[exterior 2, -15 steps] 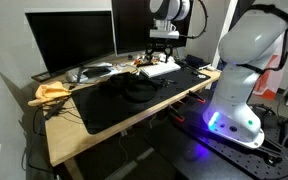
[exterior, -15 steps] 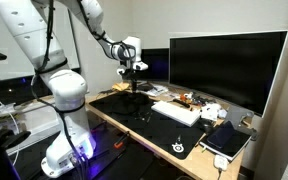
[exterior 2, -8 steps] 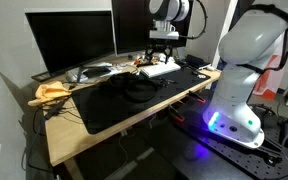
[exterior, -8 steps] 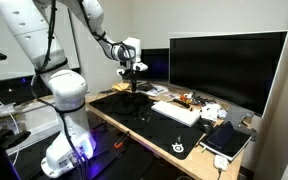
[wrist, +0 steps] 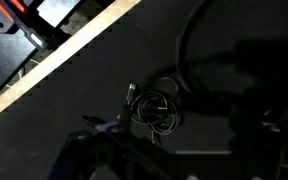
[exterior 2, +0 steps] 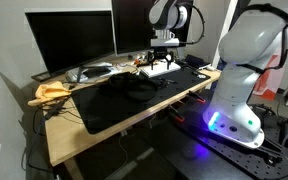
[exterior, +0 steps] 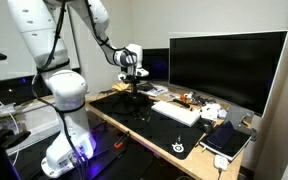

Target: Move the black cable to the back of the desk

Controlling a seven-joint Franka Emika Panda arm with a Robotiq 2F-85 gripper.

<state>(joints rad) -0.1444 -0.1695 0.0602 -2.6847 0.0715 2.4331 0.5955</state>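
The black cable (wrist: 156,105) lies in a loose coil of loops on a black desk mat, with one strand running up and away from it. It also shows in both exterior views (exterior 2: 136,91) (exterior: 135,101), faint against the mat. My gripper (wrist: 184,152) hangs above the mat just beside the coil. Its dark fingers are spread apart and hold nothing. In both exterior views the gripper (exterior: 134,72) (exterior 2: 165,47) is well above the desk (exterior 2: 79,140), which has a light wood edge.
Two large black monitors (exterior: 224,65) (exterior 2: 69,40) stand at the back. A white keyboard (exterior: 176,112), small clutter (exterior: 196,100), a notebook (exterior: 227,138) and a yellow cloth (exterior 2: 50,93) lie on the desk. The desk's front edge (wrist: 69,58) runs diagonally in the wrist view.
The arm's wrist has shifted and turned slightly, with the gripper a little lower. The cable has not moved.
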